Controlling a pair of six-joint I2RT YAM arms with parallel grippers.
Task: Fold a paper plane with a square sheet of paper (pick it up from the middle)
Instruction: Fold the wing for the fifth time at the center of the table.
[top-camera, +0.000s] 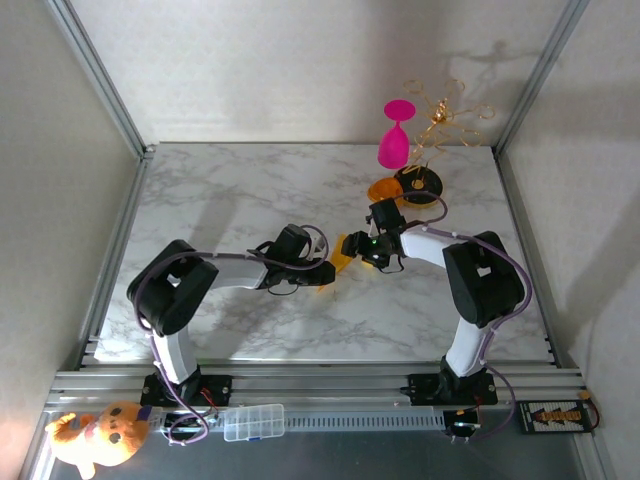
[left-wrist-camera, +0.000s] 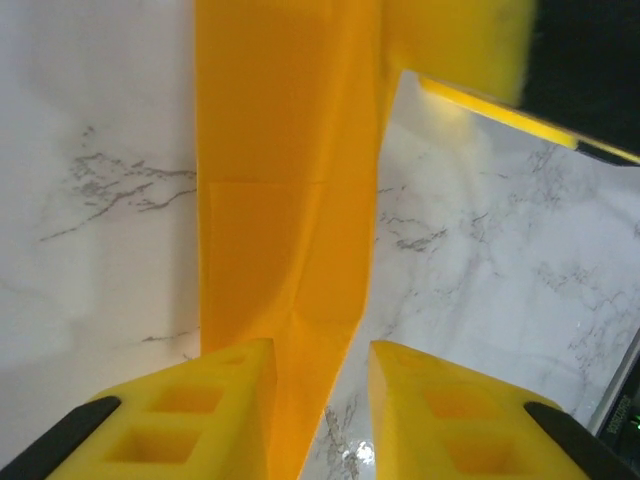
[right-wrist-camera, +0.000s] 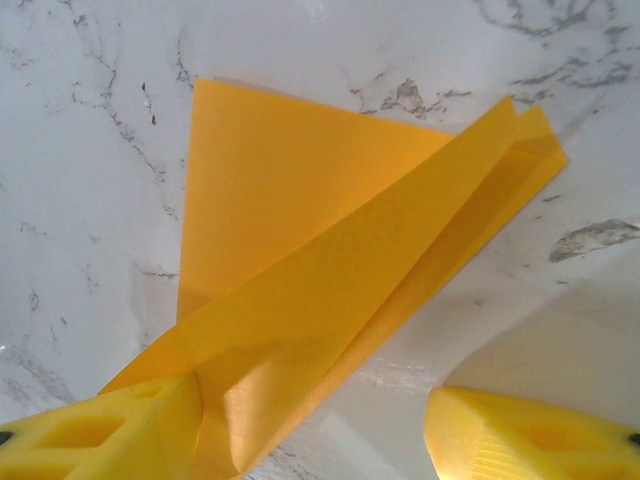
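Note:
The square sheet of paper is yellow-orange and folded into a narrow, creased, pointed paper plane shape. It lies at the middle of the marble table, between the two arms. My left gripper reaches it from the left. In the left wrist view the paper runs up from between the yellow fingers of the left gripper, touching the left one with a gap to the right one. My right gripper comes in from the right. In the right wrist view a folded flap of the paper leans on the left finger of the right gripper, whose jaws stand wide.
A pink goblet, a gold wire stand and an orange-and-black disc stand at the back right, close behind the right arm. Metal frame posts edge the table. A plush toy and a clear box lie on the front rail.

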